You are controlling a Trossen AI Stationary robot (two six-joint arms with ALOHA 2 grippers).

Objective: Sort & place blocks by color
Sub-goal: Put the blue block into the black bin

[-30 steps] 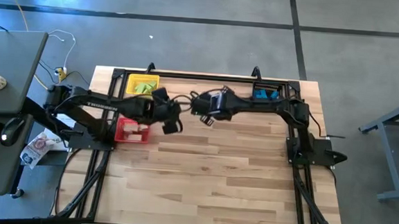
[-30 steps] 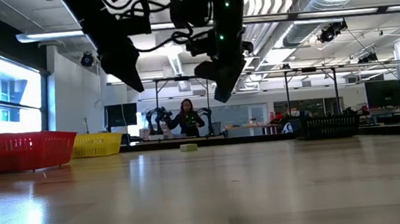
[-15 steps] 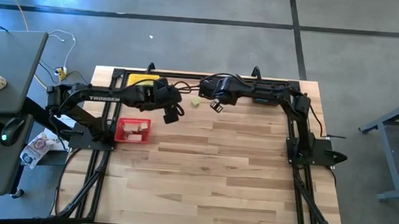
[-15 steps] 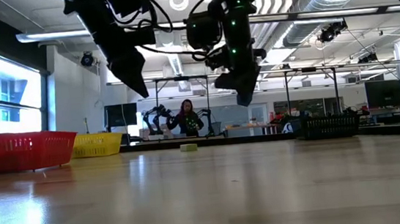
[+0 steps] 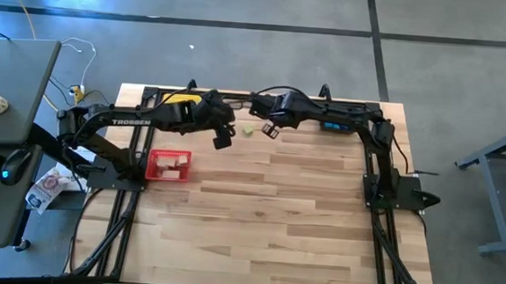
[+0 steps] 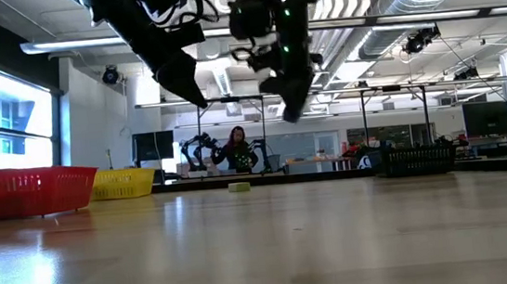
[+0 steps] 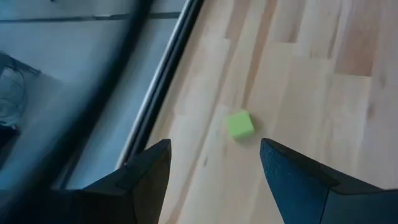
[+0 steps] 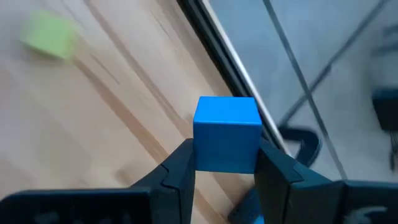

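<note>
Hidden or unclear: the yellow bin (image 5: 178, 97) is mostly covered by the left arm in the high view, so its contents cannot be told; the black bin (image 6: 416, 160) is partly covered by the right arm in the high view, with blue blocks in it; the pale pieces in the red bin (image 5: 168, 164) are too small to count.
Left end effector (image 5: 222, 138): fingers spread wide, holding nothing, raised above the worktop (image 5: 301, 224) near its far edge.
Right end effector (image 5: 269, 129): fingers narrowed onto 1 blue cube (image 8: 226, 132), pinched between both pads and lifted clear of the worktop.
Green block (image 7: 240, 124): 1 light green cube lying on the worktop between the 2 end effectors, just ahead of the left fingers and untouched by either.
Red bin position: on the worktop, near the left end effector, on the side toward the left arm's base.
Count, blocks plainly seen outside the bins: 2, that is 1 blue and 1 green.
Count, bins: 3, that is 1 red, 1 yellow, 1 black.
Count, end effectors: 2.
Background: 1 person (image 6: 239, 151) stands far behind the worktop in the low view.
</note>
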